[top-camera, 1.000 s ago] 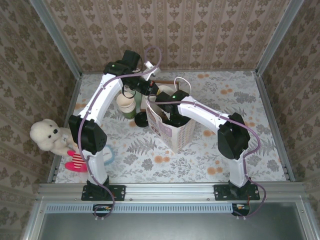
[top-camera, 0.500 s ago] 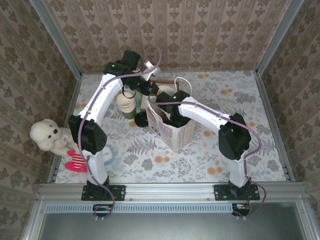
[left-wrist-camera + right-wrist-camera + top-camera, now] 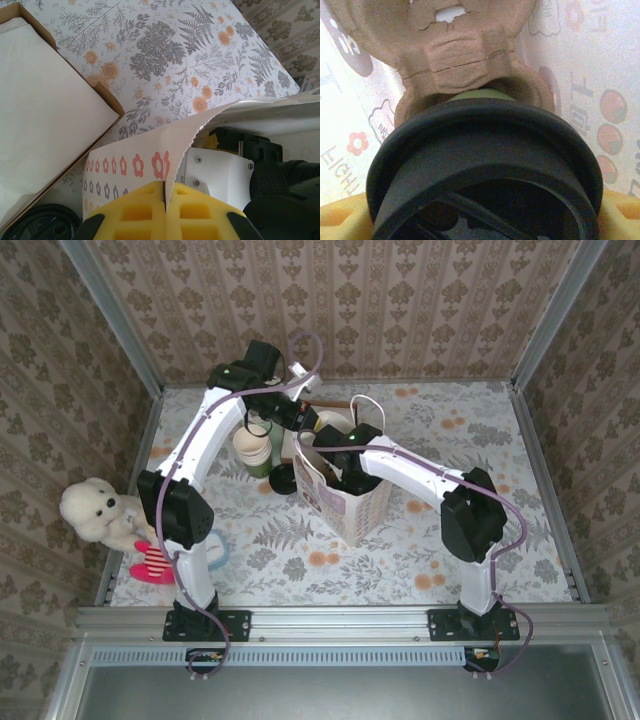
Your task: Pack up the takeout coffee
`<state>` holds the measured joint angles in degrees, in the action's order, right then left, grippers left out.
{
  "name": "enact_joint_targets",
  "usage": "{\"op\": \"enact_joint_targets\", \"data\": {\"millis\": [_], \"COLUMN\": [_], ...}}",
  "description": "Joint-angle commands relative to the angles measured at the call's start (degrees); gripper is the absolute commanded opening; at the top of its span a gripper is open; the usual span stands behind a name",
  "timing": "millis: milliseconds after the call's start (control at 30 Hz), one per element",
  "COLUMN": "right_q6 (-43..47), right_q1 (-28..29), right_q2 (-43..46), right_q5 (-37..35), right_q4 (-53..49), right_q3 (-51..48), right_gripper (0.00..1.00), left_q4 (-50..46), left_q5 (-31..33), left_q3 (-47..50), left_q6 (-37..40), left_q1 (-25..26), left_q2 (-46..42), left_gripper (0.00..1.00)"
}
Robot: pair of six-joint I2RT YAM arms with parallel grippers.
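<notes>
The takeout coffee fills the right wrist view: its round black lid [image 3: 485,165] with a sliver of olive-green cup [image 3: 480,94] behind it. My right gripper [image 3: 480,222] is shut on it, a yellow finger [image 3: 340,220] at each side of the lid. It hangs inside the printed paper bag [image 3: 345,502], just in front of a slot of the brown pulp carrier [image 3: 455,50]. My left gripper [image 3: 166,200] is shut on the bag's scalloped rim [image 3: 150,157], at the bag's far left edge [image 3: 300,430].
A stack of lidless cream cups [image 3: 252,448] and a loose black lid [image 3: 283,480] stand left of the bag. A white teddy bear [image 3: 95,510] sits at the table's left edge. A cardboard box [image 3: 107,95] with a white lining lies beside the bag.
The right arm has hardly moved at the bag. The left arm has kept its hold on the rim.
</notes>
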<state>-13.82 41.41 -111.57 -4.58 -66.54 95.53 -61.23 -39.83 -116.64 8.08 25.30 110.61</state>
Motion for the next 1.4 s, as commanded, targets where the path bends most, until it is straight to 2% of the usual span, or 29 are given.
{"op": "enact_joint_targets", "data": {"millis": [0,367,733,1367], "right_q6": [-0.4,-0.5,-0.4,-0.5], "right_q1": [-0.3,-0.3,-0.4,-0.4], "right_q2": [-5.2,-7.8,-10.7,-9.1], "right_q5": [-3.2,-4.8,-5.4,-4.2], "right_q4": [4.6,5.6,4.7,4.1], "right_q3": [-5.3,-10.2,-9.7,-7.4], "right_gripper": [0.58,0.58,0.58,0.60], "left_q4": [0.1,0.4,0.3,0.1], "left_q5": [-2.5,-2.7,-2.7,-3.0], "left_q3": [-0.2,-0.3,-0.3,-0.5], "left_q6": [-0.7,-0.8,-0.7,-0.5], "left_q1": [-0.1,-0.2,-0.2,-0.2], "left_q2": [-0.6,-0.3,-0.2,-0.4], "left_gripper": [0.00,0.00,0.00,0.00]}}
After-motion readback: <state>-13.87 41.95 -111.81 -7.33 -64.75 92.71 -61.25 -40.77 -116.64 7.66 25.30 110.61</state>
